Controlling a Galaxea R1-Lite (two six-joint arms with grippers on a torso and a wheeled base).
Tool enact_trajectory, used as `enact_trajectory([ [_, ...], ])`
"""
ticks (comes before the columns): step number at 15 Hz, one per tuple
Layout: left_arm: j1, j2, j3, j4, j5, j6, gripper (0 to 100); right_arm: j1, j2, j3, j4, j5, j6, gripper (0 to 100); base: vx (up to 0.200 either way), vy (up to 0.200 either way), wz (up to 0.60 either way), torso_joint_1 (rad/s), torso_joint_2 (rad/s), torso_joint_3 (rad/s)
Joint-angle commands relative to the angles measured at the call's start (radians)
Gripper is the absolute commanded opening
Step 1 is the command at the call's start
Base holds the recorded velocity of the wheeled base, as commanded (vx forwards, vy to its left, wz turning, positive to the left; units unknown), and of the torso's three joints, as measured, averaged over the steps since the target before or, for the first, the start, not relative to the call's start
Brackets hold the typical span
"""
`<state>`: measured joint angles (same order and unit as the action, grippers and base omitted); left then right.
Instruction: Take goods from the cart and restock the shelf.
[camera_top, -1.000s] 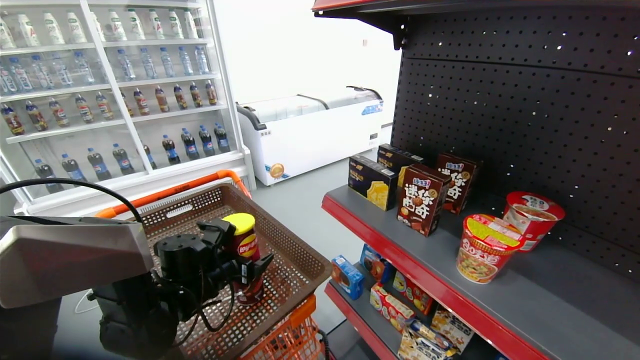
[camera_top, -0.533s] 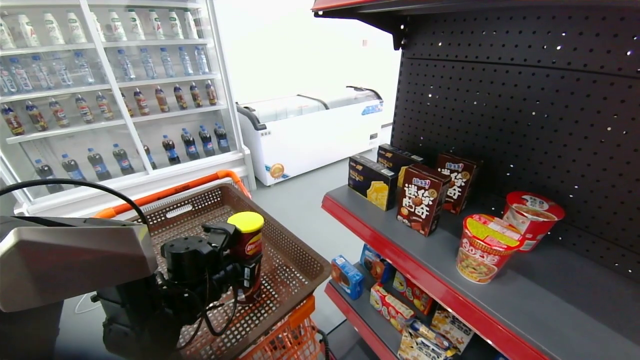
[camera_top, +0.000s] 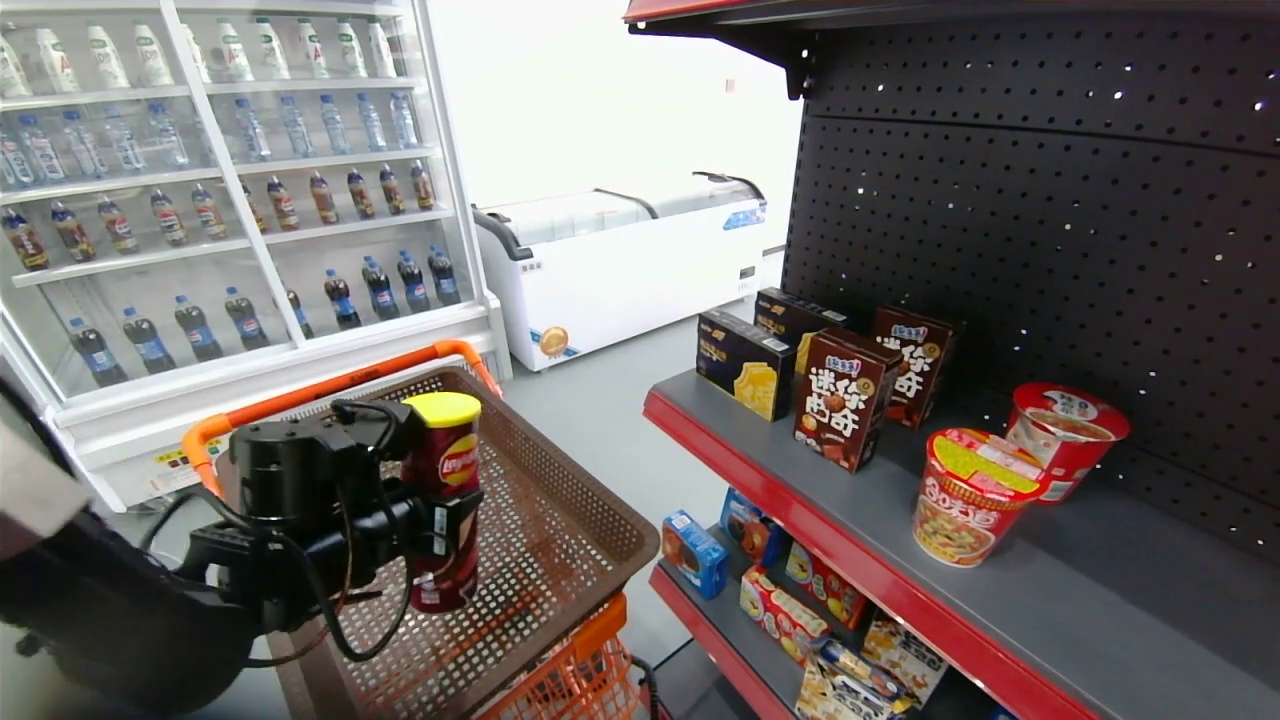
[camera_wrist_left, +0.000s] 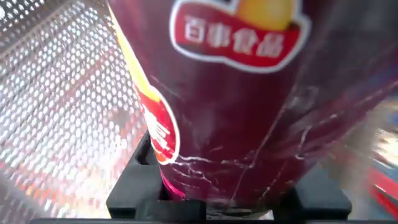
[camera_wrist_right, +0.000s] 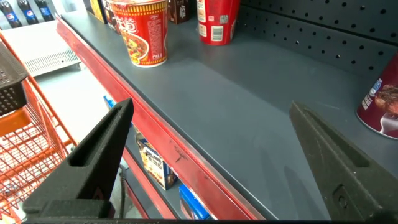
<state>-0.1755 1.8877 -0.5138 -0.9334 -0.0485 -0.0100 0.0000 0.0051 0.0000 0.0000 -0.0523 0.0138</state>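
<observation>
My left gripper is shut on a dark red chips can with a yellow lid, held upright above the brown perforated cart basket. In the left wrist view the can sits between the black fingers, with the basket mesh behind it. My right gripper stands open over the front edge of the grey shelf, nothing between its fingers. On the shelf stand dark snack boxes and two red noodle cups.
A lower shelf holds several small packets. An orange cart frame carries the basket. A glass-door drinks cooler and a white chest freezer stand behind. Another dark red container stands farther along the shelf.
My left arm has drawn back to the left and lifted the chips can higher out of the basket; the can stays upright in the grip.
</observation>
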Motion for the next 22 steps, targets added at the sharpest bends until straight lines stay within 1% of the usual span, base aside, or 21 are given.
enact_trajectory([
  [1, 0.008, -0.308, -0.057, 0.219, -0.013, -0.022, 0, 0.000, 0.001, 0.000, 0.002, 0.000, 0.000, 100, 0.000, 0.000, 0.00, 0.000, 0.00, 0.000],
  [2, 0.008, -0.386, -0.066, 0.280, -0.016, -0.025, 0, 0.000, 0.001, 0.000, 0.000, 0.000, 0.000, 100, 0.000, 0.000, 0.00, 0.000, 0.00, 0.000],
  [3, 0.001, -0.450, -0.049, 0.297, -0.011, -0.031, 0, 0.000, 0.001, 0.000, 0.000, 0.000, 0.000, 100, 0.000, 0.000, 0.00, 0.000, 0.00, 0.000],
  [4, -0.012, -0.518, -0.012, 0.301, 0.001, -0.028, 0, 0.000, 0.001, 0.000, 0.000, 0.000, 0.000, 100, 0.000, 0.000, 0.00, 0.000, 0.00, 0.000],
  [5, -0.050, -0.610, 0.035, 0.297, 0.024, -0.025, 0, 0.000, 0.001, 0.000, 0.000, 0.000, 0.000, 100, 0.000, 0.000, 0.00, 0.000, 0.00, 0.000],
  [6, -0.065, -0.667, 0.080, 0.292, 0.036, -0.024, 0, 0.000, 0.001, 0.000, 0.000, 0.000, 0.000, 100, 0.000, 0.000, 0.00, 0.000, 0.00, 0.000],
  [7, -0.058, -0.713, 0.113, 0.291, 0.039, -0.033, 0, 0.000, 0.001, 0.000, 0.000, 0.000, 0.000, 100, 0.000, 0.000, 0.00, 0.000, 0.00, 0.000],
  [8, -0.027, -0.757, 0.138, 0.294, 0.038, -0.041, 0, 0.000, 0.001, 0.000, 0.002, 0.000, 0.000, 100, 0.000, 0.000, 0.00, 0.000, 0.00, 0.000],
  [9, 0.018, -0.829, 0.176, 0.298, 0.027, -0.036, 0, 0.000, 0.001, 0.000, 0.000, 0.000, 0.000, 100, 0.000, 0.000, 0.00, 0.000, 0.00, 0.000],
  [12, 0.019, -0.901, 0.204, 0.303, 0.024, -0.034, 0, 0.000, 0.001, 0.000, 0.000, 0.000, 0.000, 100, 0.000, 0.000, 0.00, 0.000, 0.00, 0.000],
  [13, 0.019, -0.934, 0.227, 0.301, -0.011, -0.034, 0, 0.000, 0.001, 0.000, 0.000, 0.000, 0.000, 100, 0.000, 0.000, 0.00, 0.000, 0.00, 0.000],
  [14, 0.022, -0.938, 0.227, 0.301, -0.036, -0.034, 0, 0.000, 0.001, 0.000, 0.000, 0.000, 0.000, 100, 0.000, 0.000, 0.00, 0.000, 0.00, 0.000],
  [15, 0.031, -0.946, 0.227, 0.300, -0.109, -0.034, 0, 0.000, 0.001, 0.000, 0.000, 0.000, 0.000, 100, 0.000, 0.000, 0.00, 0.000, 0.00, 0.000],
  [17, 0.030, -0.950, 0.221, 0.300, -0.113, -0.038, 0, 0.000, 0.001, 0.000, 0.002, 0.002, -0.003, 100, 0.000, 0.000, 0.00, 0.000, 0.00, 0.000],
  [19, 0.030, -0.966, 0.235, 0.301, -0.111, -0.034, 0, 0.000, 0.001, 0.000, 0.000, 0.020, -0.002, 100, 0.000, 0.000, 0.00, 0.000, 0.00, 0.000],
  [22, 0.031, -0.970, 0.245, 0.301, -0.109, -0.034, 0, 0.000, 0.001, 0.000, -0.002, 0.025, -0.005, 100, 0.000, 0.000, -0.60, -0.002, 0.00, 0.001],
])
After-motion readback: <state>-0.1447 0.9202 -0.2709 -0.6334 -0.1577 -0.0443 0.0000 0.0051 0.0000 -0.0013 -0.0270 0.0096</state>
